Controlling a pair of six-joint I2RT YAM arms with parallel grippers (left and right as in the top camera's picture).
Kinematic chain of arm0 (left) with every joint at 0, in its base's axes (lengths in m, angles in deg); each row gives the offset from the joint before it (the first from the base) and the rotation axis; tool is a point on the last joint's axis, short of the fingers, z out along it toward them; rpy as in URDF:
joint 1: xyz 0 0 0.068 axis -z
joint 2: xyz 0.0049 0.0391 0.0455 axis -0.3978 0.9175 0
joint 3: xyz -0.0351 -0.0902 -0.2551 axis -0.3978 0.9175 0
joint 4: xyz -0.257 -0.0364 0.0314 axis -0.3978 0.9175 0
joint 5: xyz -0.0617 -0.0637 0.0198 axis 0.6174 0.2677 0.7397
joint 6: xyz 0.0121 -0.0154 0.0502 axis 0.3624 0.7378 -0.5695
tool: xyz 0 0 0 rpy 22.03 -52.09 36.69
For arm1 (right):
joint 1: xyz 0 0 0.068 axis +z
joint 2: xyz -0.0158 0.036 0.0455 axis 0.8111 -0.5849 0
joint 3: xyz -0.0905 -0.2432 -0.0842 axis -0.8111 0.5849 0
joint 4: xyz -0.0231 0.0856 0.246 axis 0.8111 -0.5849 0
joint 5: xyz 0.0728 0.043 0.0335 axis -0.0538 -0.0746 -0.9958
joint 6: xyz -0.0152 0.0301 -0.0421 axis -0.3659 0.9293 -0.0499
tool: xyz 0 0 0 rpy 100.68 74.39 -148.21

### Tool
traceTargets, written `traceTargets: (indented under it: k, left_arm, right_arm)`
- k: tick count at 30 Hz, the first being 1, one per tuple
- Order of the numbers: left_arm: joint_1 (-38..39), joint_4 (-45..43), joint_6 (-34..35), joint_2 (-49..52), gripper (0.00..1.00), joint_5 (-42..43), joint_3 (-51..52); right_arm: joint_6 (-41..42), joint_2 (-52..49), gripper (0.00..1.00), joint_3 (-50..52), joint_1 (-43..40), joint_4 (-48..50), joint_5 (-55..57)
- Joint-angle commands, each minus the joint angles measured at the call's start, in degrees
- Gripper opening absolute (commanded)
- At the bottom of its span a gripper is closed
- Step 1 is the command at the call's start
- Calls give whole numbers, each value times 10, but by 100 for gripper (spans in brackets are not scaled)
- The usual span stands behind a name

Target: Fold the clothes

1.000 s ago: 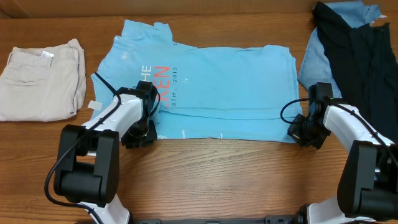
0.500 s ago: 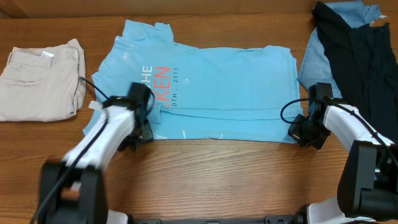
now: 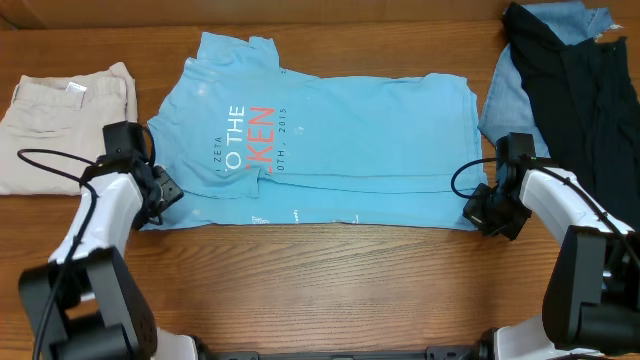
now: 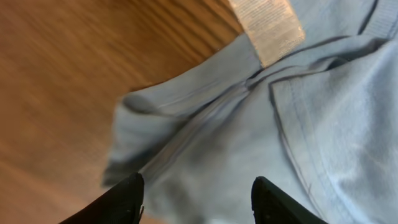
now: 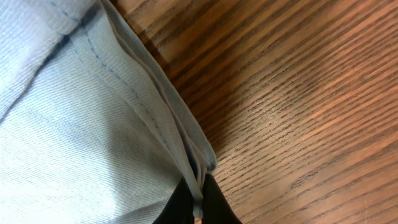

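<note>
Tee (image 3: 370, 140), sky-blue, lies spread flat mid-desk (image 3: 340, 290) w/ lettering up on its left half and the lower edge in layers. L hand (image 3: 160, 190) sits at the tee's left edge, fingers (image 4: 127, 199) apart, nothing gripped; rumpled blue fabric and a pale tag (image 4: 267, 28) lie under it. R hand (image 3: 482, 214) is at the tee's near-right corner, fingers together, pinching the layered hem. Beige trousers (image 3: 60, 130) lie far left. Denim + black garments (image 3: 570, 80) far right.

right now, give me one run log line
left gripper open at T-shirt edge | right gripper shut on T-shirt corner | fold not finished
</note>
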Motion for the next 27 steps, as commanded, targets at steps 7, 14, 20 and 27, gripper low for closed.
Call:
traceTargets:
  k: [7, 14, 20, 27]
  left_arm:
    - [0, -23, -48, 28, 54, 83, 0]
    - [0, -21, -47, 55, 49, 38, 20]
    - [-7, 20, -14, 94, 41, 14, 28]
    - [-62, 123, 60, 94, 39, -78, 28]
  right_arm:
    - [3, -5, 4, 9, -1, 8, 37]
    - [3, -5, 4, 9, -1, 8, 37]
    - [0, -5, 4, 9, -1, -1, 38]
    - [1, -5, 4, 9, -1, -24, 38]
